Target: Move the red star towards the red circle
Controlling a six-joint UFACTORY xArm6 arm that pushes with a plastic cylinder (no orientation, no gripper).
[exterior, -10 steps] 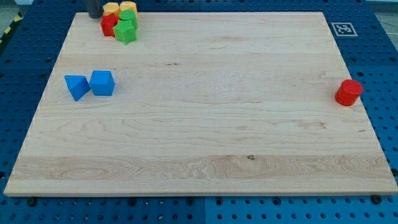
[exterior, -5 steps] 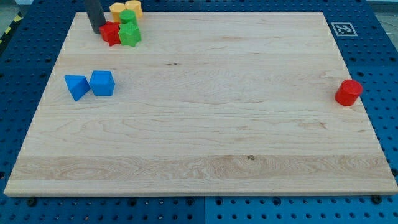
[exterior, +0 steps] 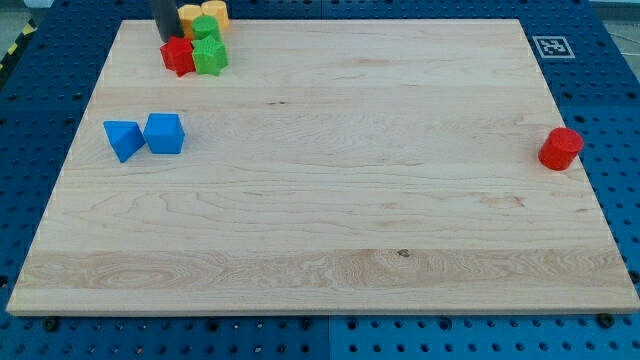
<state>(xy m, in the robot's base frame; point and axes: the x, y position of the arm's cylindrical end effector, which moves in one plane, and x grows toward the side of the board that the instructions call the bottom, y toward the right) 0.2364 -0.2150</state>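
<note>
End effector: gripperless rod, holds nothing, tip (exterior: 167, 39) touching red star (exterior: 178, 56) | yellow blocks (exterior: 200, 14) partly hidden

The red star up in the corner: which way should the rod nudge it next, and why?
Probably toward the view's right and slightly down. My tip sits at the red star's upper-left edge, the green block touches its right side, and the red circle stands far right.

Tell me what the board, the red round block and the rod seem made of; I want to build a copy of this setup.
Board: looks like pale wood, matt, with visible grain lines and a small knot. Red round block: evenly coloured with a soft sheen, likely painted wood or plastic; I can't tell which. My tip: the rod is dark and smooth, possibly metal or plastic.
</note>
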